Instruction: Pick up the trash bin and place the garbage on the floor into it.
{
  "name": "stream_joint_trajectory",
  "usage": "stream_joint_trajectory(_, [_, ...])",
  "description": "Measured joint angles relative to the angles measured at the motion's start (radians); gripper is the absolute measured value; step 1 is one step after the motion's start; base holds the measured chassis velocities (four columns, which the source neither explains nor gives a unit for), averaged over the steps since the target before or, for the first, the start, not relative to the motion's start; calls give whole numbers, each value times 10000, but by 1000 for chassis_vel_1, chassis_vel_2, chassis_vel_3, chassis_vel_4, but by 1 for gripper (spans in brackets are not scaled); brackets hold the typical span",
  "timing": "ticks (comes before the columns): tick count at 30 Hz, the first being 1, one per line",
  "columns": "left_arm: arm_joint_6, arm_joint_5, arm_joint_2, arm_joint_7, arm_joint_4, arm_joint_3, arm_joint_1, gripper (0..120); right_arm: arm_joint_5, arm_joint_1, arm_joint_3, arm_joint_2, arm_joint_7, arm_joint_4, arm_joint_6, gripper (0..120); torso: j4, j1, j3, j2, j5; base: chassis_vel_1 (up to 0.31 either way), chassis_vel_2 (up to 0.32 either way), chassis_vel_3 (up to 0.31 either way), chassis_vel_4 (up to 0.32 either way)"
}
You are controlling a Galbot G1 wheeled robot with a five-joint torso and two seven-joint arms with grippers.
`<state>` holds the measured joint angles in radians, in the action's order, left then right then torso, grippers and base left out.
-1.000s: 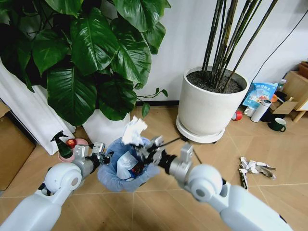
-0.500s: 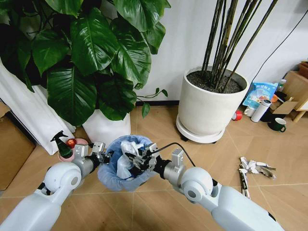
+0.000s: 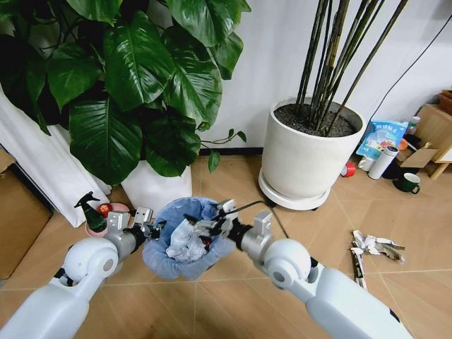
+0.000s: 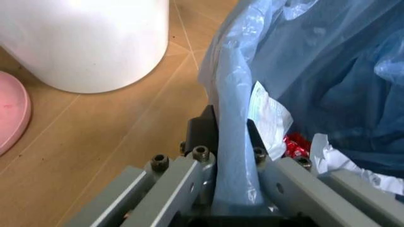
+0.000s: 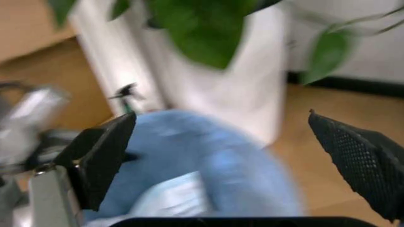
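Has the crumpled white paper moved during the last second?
Yes. The crumpled white paper went down from above the trash bin rim into it, away from the white plant pot.

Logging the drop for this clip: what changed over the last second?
The right gripper, which held crumpled paper above the bin, lowered and let go; the paper now lies inside, fingers open. The left gripper stays clamped on the rim. Floor litter unchanged.
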<state>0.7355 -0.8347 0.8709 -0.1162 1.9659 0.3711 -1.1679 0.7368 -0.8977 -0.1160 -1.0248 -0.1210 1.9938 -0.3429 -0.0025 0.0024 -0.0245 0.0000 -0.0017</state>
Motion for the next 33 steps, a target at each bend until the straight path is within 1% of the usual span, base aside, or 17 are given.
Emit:
stream_joint_trajectory(2, [0,24,-1,-19,91,63,-97,0,-498,-309,655,218,-6,39,47,100,-2,0,0,0,-2,0,0,0,0])
stream_joint_trajectory(3, [0,24,-1,-19,91,63,-97,0,-498,-309,655,218,-6,39,47,100,-2,0,0,0,-2,0,0,0,0])
stream_joint_trajectory(7, [0,159,28,0,173,173,-275,0,-1341,-1138,1856,517,19,28,336,100,1,0,0,0,0,0,0,0,0])
stream_joint_trajectory(8, [0,159,28,0,173,173,-275,0,-1341,-1138,1856,517,19,28,336,100,1,0,0,0,0,0,0,0,0])
stream_joint_trajectory(11, [0,222,38,12,233,256,-356,0,-1858,-2170,3082,529,178,204,535,100,0,0,1,0,-2,0,0,0,0])
stream_joint_trajectory(12, [0,222,38,12,233,256,-356,0,-1858,-2170,3082,529,178,204,535,100,0,0,1,0,-2,0,0,0,0])
stream_joint_trajectory(15, [0,251,25,35,294,313,-438,0,-2259,-3333,4246,342,352,499,699,100,-1,0,1,0,1,0,0,0,0])
stream_joint_trajectory(16, [0,267,13,49,302,332,-468,0,-2457,-3891,4738,180,431,648,798,100,-4,-1,2,1,-5,0,0,0,0])
stream_joint_trajectory(17, [0,267,13,49,302,332,-468,0,-2457,-3891,4738,180,431,648,798,100,-4,-1,2,1,-5,0,0,0,0])
stream_joint_trajectory(19, [0,277,7,75,308,346,-496,0,-2699,-4525,5311,-113,554,815,894,100,-2,0,1,0,4,0,0,0,0])
stream_joint_trajectory(20, [0,280,7,93,322,351,-508,0,-2808,-4897,5702,-393,603,973,935,100,-3,-1,2,1,-4,0,0,0,0])
stream_joint_trajectory(21, [0,280,7,93,322,351,-508,0,-2808,-4897,5702,-393,603,973,935,100,-3,-1,2,1,-4,0,0,0,0])
stream_joint_trajectory(22, [0,281,10,109,331,351,-520,0,-2846,-5187,5970,-650,619,1083,937,100,0,0,1,0,-6,0,0,0,0])
stream_joint_trajectory(23, [0,288,10,115,331,351,-526,0,-2864,-5411,6170,-853,642,1150,934,100,-2,-1,2,0,1,0,0,0,0])
stream_joint_trajectory(25, [0,312,10,149,339,335,-530,0,-3020,-5719,6544,-1115,742,1204,937,100,0,-1,2,1,0,0,0,0,0])
stream_joint_trajectory(29, [0,355,35,203,363,306,-537,0,-3268,-6007,6930,-1291,933,1229,988,100,-1,-1,1,1,-2,0,0,0,0])
stream_joint_trajectory(33, [0,368,42,234,387,299,-553,0,-3300,-6074,7035,-1391,951,1239,1005,100,0,-1,1,0,-4,0,0,0,0])
